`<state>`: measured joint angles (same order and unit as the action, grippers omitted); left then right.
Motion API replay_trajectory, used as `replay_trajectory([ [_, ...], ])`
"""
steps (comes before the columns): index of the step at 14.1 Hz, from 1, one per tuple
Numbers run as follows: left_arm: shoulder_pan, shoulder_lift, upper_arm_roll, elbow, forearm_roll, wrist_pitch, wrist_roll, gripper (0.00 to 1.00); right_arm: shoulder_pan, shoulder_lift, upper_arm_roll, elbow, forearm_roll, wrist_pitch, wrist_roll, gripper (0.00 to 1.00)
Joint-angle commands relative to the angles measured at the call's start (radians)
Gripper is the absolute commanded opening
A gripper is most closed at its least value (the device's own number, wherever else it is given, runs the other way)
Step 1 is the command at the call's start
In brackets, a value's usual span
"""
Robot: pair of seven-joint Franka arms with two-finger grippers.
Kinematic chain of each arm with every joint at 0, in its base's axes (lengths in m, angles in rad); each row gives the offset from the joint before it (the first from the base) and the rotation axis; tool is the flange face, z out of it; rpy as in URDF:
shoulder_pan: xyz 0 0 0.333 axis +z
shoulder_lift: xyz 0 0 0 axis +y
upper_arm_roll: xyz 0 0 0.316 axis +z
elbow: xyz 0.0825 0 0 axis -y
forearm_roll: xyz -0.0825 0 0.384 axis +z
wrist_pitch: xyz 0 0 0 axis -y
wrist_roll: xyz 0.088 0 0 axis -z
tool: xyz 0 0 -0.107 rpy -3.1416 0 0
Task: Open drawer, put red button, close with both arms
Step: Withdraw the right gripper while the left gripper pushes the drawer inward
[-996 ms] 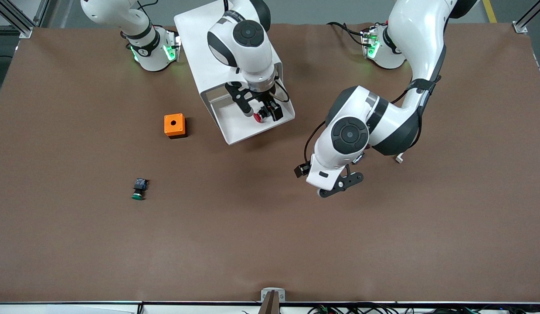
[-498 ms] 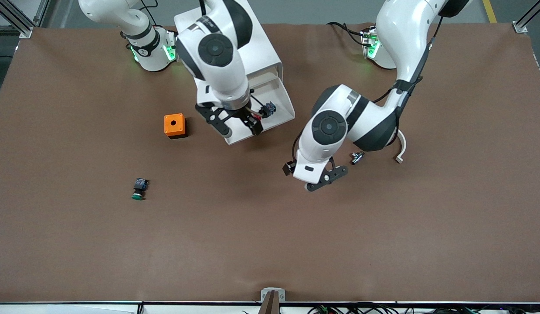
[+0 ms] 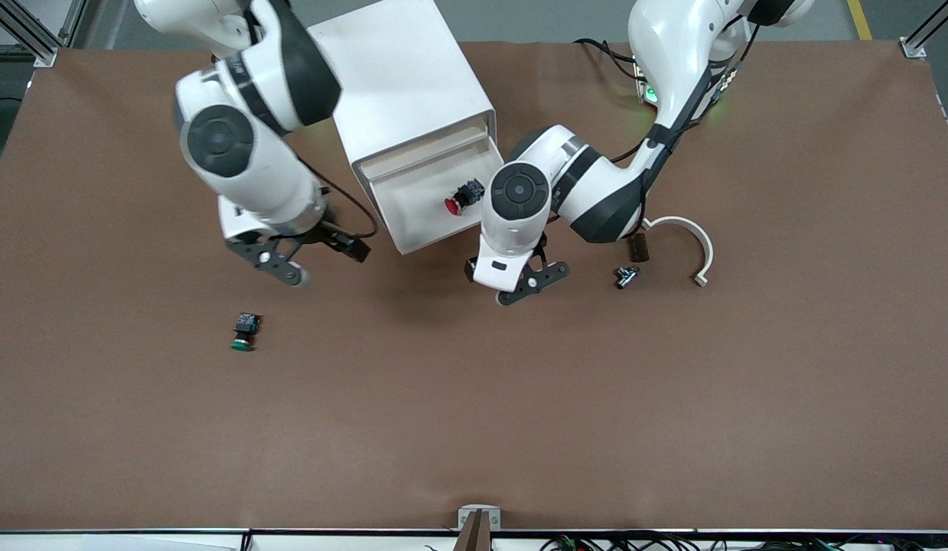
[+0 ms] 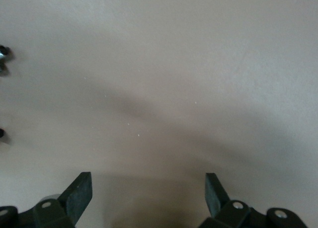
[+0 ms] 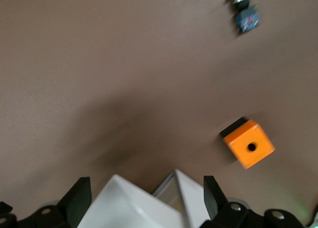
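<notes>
The red button point(image 3: 461, 197) lies on its side in the open white drawer point(image 3: 409, 205), with nothing holding it. My right gripper point(image 3: 278, 264) is open and empty over the table, beside the drawer toward the right arm's end. In the right wrist view a white corner of the drawer unit point(image 5: 141, 205) shows between its open fingers point(image 5: 147, 184). My left gripper point(image 3: 529, 282) is open and empty over bare table, just off the drawer's front corner at the left arm's end. Its wrist view shows only tabletop between the fingertips point(image 4: 149, 181).
The white cabinet point(image 3: 405, 84) holds the drawer. A green-capped button point(image 3: 244, 332) point(image 5: 243, 9) lies nearer the camera. An orange box point(image 5: 248, 143) sits under the right arm, hidden in the front view. A white curved piece point(image 3: 692, 237) and a small metal part point(image 3: 625, 275) lie near the left arm.
The right gripper left the red button in the drawer and swung out toward the right arm's end. The left arm moved in toward the drawer's front corner.
</notes>
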<state>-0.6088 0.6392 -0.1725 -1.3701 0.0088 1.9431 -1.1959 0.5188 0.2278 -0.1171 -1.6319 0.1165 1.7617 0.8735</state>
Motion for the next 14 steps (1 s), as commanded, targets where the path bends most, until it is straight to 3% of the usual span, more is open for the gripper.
replay_trajectory([
  [1, -0.038, -0.003, 0.002, -0.009, 0.031, 0.023, -0.027, 1.00, -0.103, -0.036, 0.019, -0.005, 0.006, -0.045, -0.156, 1.00],
  [8, -0.127, 0.046, 0.004, -0.006, 0.045, 0.063, -0.086, 1.00, -0.328, -0.084, 0.017, -0.003, 0.003, -0.154, -0.540, 1.00],
  [14, -0.163, 0.047, -0.012, -0.006, 0.014, 0.060, -0.142, 1.00, -0.434, -0.113, 0.016, -0.005, -0.063, -0.200, -0.723, 1.00],
])
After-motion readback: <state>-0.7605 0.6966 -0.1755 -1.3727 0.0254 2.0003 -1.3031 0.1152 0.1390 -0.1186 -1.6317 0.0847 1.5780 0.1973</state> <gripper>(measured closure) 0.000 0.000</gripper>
